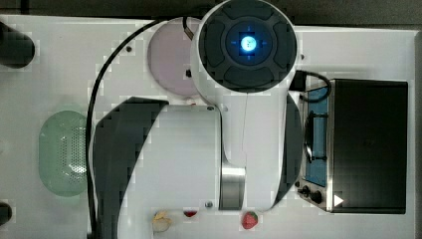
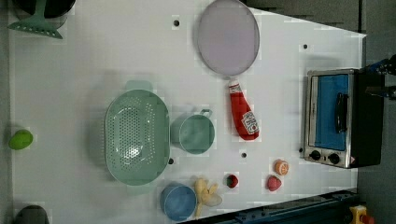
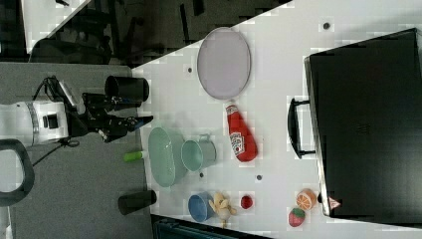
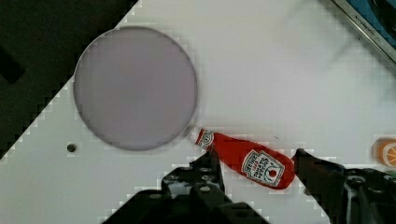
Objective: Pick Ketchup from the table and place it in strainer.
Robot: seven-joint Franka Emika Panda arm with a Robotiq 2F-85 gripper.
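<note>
The claw (image 4: 254, 163) hangs spread wide above the glossy red ketchup (image 4: 246, 160), lying flat on the smooth white surface (image 4: 280, 70).

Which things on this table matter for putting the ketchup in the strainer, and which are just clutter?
Needed: ketchup, strainer, gripper.
Clutter: lilac plate, green cup, blue cup, toaster oven, strawberry, orange slice.
</note>
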